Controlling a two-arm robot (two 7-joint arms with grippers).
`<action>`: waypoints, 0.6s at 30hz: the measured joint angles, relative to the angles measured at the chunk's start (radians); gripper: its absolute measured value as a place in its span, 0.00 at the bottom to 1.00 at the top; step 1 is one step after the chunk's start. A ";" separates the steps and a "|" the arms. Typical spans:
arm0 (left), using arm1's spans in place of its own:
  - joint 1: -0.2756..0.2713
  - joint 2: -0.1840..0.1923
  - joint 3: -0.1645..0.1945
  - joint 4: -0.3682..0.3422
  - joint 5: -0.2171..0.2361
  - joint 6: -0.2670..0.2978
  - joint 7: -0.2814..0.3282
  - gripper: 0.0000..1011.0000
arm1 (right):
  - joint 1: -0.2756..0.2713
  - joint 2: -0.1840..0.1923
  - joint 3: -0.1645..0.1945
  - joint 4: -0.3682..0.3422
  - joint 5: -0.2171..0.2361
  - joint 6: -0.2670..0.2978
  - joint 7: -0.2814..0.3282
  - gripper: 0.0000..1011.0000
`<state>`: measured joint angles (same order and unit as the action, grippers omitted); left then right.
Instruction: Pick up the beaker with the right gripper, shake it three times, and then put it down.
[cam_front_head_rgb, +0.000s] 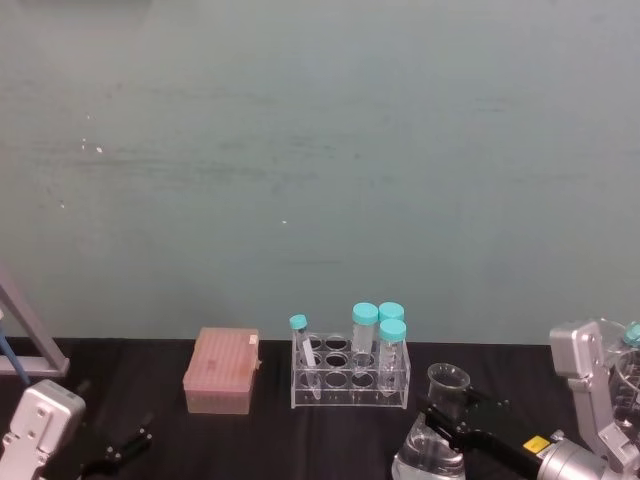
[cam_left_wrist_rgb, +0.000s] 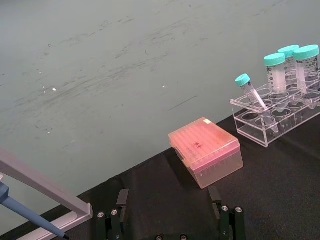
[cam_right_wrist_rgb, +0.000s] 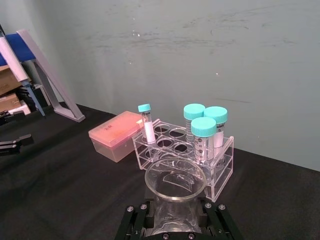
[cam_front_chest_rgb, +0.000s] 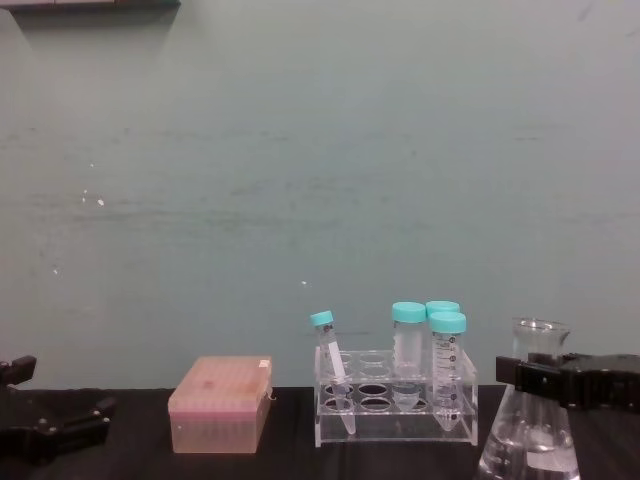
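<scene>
We are looking at the pickup step. The right gripper is sitting at the neck of the beaker, one black angular jaw on each side just under the flared rim, and it appears to be pinching the glass. The beaker is standing at the table's right front, just beside the rack. We cannot tell whether its base is touching the black cloth. We are judging the lift to be next. That calls for a firm grip, since the glass is smooth and the neck round, and for a straight rise that keeps clear of the rack. The beaker is clear, with a wide cone base holding some liquid. The rack is clear plastic, and its tubes are slim with teal caps. The box is pink, translucent and blocky. The left gripper is resting at the left front with its fingers spread.
</scene>
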<state>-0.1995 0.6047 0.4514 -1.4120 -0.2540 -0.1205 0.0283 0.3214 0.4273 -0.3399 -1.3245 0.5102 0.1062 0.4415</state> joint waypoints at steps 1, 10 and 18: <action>0.000 0.000 0.000 0.000 0.000 0.000 0.000 0.99 | 0.000 0.000 0.000 0.000 0.000 0.000 0.000 0.45; 0.000 0.000 0.000 0.000 0.000 0.000 0.000 0.99 | 0.005 -0.001 -0.001 0.003 -0.001 0.001 -0.005 0.45; 0.000 0.000 0.000 0.000 0.000 0.000 0.000 0.99 | 0.010 -0.004 -0.004 0.008 -0.003 0.001 -0.005 0.45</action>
<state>-0.1995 0.6047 0.4514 -1.4120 -0.2539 -0.1205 0.0283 0.3309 0.4237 -0.3442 -1.3169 0.5076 0.1074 0.4370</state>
